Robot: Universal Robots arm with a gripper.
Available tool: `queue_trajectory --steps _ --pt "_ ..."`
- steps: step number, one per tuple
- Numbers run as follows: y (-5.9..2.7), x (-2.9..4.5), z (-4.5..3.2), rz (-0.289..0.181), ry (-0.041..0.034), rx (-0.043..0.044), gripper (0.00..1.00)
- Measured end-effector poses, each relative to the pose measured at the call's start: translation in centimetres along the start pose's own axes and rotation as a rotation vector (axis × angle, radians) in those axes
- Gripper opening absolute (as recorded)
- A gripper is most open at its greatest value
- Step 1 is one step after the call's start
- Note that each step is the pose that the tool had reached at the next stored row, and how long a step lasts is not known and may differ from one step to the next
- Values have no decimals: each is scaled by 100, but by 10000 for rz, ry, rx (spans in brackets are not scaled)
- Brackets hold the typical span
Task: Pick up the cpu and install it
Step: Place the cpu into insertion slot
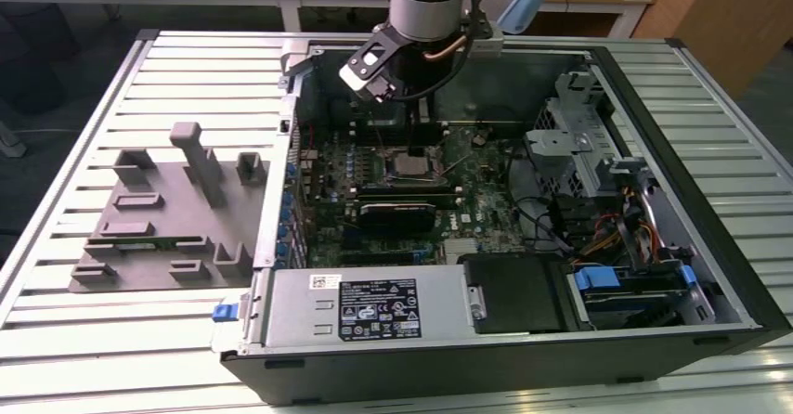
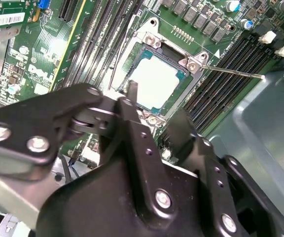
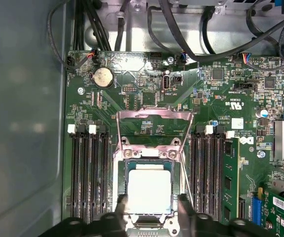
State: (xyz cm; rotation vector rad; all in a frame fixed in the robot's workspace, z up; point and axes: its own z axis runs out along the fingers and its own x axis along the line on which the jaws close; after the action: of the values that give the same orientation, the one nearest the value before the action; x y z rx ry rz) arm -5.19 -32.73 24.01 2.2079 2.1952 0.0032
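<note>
cpu (image 3: pixel 149 190) is sitting flat in the motherboard socket (image 3: pixel 149 153), retention frame flipped up out of the way. Tool (image 3: pixel 152 203) straddles it squarely, but I can't tell if it's gripping or already let go.

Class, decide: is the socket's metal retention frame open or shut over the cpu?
Open: the retention frame is swung back, away from the cpu, whose metal top lies uncovered.
</note>
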Motion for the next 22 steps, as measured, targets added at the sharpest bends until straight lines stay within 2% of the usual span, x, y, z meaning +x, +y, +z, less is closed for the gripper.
queue_trajectory --steps 1,4,6,7,9,10,12,17,20,22 --pt "0 0 0 0 0 0 48" --pt "0 0 -1 0 0 0 42" --pt "0 0 -1 0 -1 1 30" --pt "0 0 -1 0 0 0 30" --pt "0 0 -1 0 0 0 18" --pt "0 0 -2 0 -1 0 18" --pt "0 0 -2 0 -1 0 11" --pt "0 0 -2 1 -3 -7 11" --pt "0 0 0 21 -13 -82 11" --pt "0 0 0 29 -13 -89 11"
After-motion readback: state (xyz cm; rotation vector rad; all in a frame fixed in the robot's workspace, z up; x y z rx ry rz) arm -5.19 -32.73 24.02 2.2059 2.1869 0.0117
